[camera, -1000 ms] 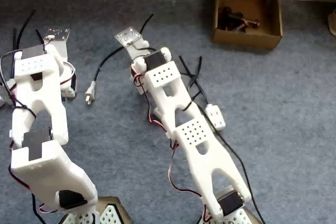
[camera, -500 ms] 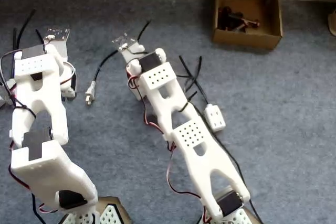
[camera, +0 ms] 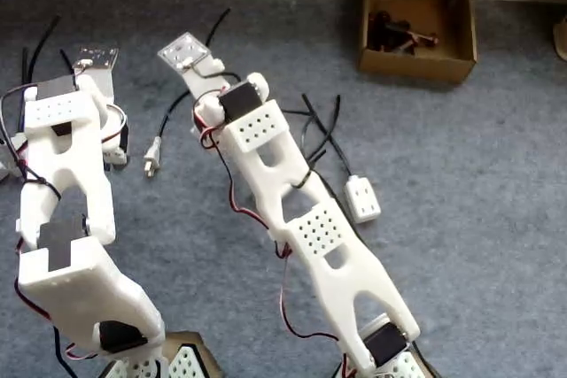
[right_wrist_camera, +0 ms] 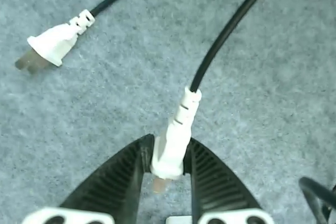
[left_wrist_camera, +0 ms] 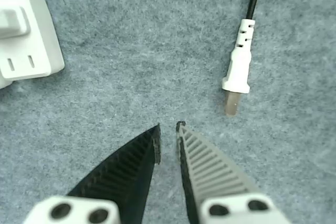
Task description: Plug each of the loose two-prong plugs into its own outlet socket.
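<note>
one plug [right_wrist_camera: 176,128] lies lengthwise in the right gripper [right_wrist_camera: 169,142], prongs wristward

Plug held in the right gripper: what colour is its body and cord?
White plug, black cord; clearest in the right wrist view.

Nothing here can be read. No lettering, number, label or sign is legible on the loose plug [camera: 152,155], the held plug [right_wrist_camera: 173,140], the outlet [camera: 362,198] or the box [camera: 416,66].
</note>
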Robot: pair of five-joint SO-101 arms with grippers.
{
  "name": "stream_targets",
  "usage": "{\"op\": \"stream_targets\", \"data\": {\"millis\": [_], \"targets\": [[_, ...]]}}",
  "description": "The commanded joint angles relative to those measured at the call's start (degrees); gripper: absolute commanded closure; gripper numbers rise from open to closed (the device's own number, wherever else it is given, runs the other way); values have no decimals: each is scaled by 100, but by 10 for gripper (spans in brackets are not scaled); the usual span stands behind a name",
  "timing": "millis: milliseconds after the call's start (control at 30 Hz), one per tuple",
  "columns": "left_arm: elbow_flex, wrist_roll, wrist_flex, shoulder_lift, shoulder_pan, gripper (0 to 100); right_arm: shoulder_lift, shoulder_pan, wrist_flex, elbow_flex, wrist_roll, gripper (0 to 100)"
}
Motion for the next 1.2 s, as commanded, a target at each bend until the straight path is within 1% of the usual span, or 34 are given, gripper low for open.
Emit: {"op": "stream_targets", "data": {"millis": [0, 267, 433, 833, 1000, 1167], "targets": [[-40, 0, -44, -312, -66, 937, -752, -66, 119, 57, -114, 950], [-31, 0, -35, -312, -66, 937, -1886, -84, 101, 2193, -141, 950], [-31, 0, -26, -312, -66, 937, -2167, -48, 92, 3266, -149, 947], [-31, 0, -44, -312, -66, 937, -2185, -180, 84, 3829, -158, 947], [-31, 0, -44, -312, -66, 937, -2220, -356, 84, 3952, -352, 946], [-31, 0, -44, -312, -66, 937, -2545, -382, 92, 4198, -352, 946]]}}
